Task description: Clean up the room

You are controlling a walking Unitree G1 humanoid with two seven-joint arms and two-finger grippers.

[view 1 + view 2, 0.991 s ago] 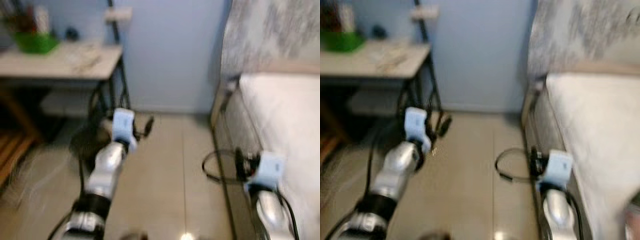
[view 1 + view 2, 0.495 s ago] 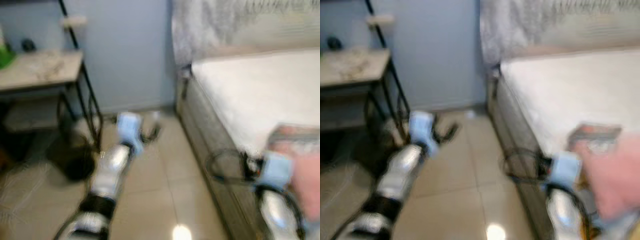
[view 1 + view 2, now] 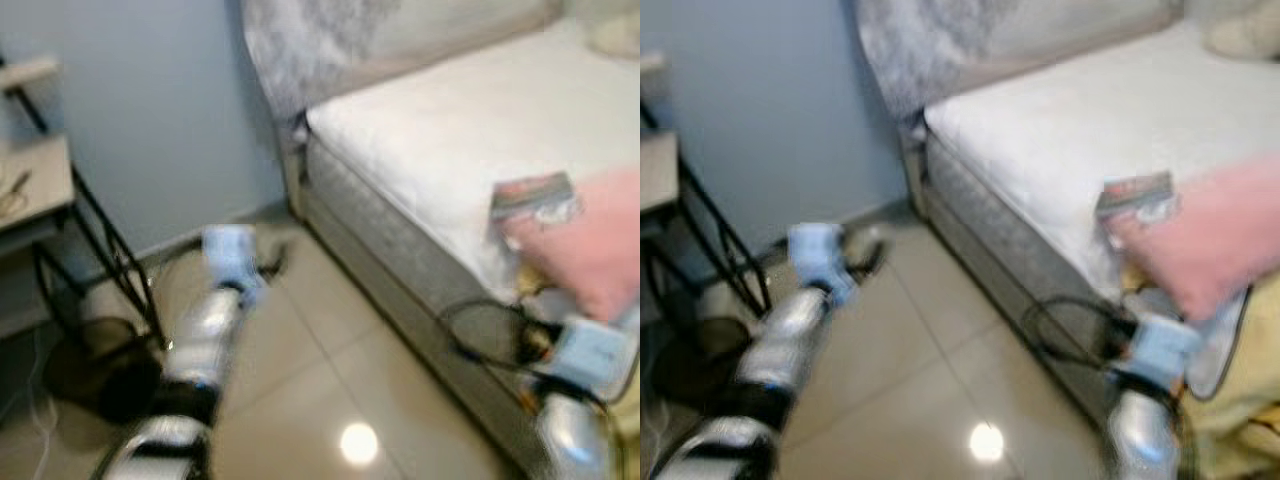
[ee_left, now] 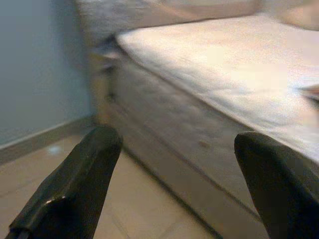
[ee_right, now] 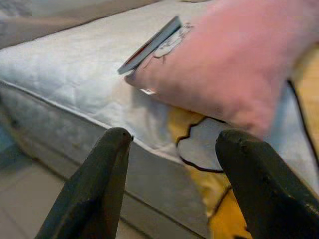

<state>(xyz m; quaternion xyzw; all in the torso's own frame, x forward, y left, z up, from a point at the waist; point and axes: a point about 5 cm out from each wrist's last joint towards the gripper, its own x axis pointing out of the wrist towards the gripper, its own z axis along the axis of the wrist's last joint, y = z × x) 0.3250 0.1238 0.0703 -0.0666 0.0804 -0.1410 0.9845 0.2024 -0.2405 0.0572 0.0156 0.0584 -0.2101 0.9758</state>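
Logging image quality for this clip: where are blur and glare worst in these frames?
Left eye view: motion blur throughout, arms smeared, a bright glare spot on the floor tiles. Right eye view: the same. Left wrist view: soft, mattress washed out. Right wrist view: sharpest, pink pillow slightly blurred.

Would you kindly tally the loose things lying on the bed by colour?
Pink: 1, the pillow
Red and grey: 1, the flat book-like item leaning on it
Yellow and white: 1, the blanket under the pillow
Total: 3
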